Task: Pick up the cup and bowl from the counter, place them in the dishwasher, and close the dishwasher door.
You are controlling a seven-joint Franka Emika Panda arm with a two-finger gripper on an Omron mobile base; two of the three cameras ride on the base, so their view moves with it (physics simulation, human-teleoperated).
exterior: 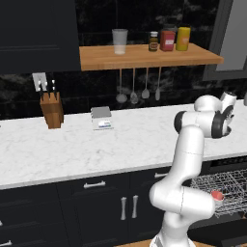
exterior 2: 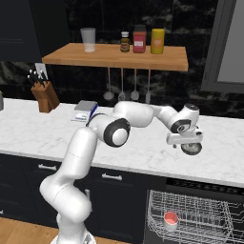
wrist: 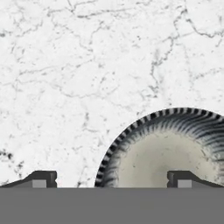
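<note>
The bowl (wrist: 166, 153), pale inside with a dark striped rim, lies on the white marble counter (exterior 2: 38, 128) at its right part. My gripper (wrist: 111, 179) hangs open right over the bowl (exterior 2: 192, 149); one fingertip (wrist: 183, 178) is above the bowl's inside and the other is outside its rim, over bare marble. In the right base view the gripper (exterior 2: 186, 142) points down just above the bowl. The small red cup (exterior 2: 170, 219) stands in the silvery wire rack (exterior 2: 209, 212) of the open dishwasher below the counter; the cup (exterior: 217, 195) and rack (exterior: 231, 183) also show at the lower right.
A wooden knife block (exterior: 52, 110) and a small grey-topped box (exterior: 102, 118) stand at the back of the counter. Above, a wooden shelf (exterior: 144, 57) carries a clear tumbler (exterior: 119, 41) and jars, with utensils (exterior: 133, 87) hanging beneath. Dark cabinets (exterior: 96, 202) sit left of the dishwasher.
</note>
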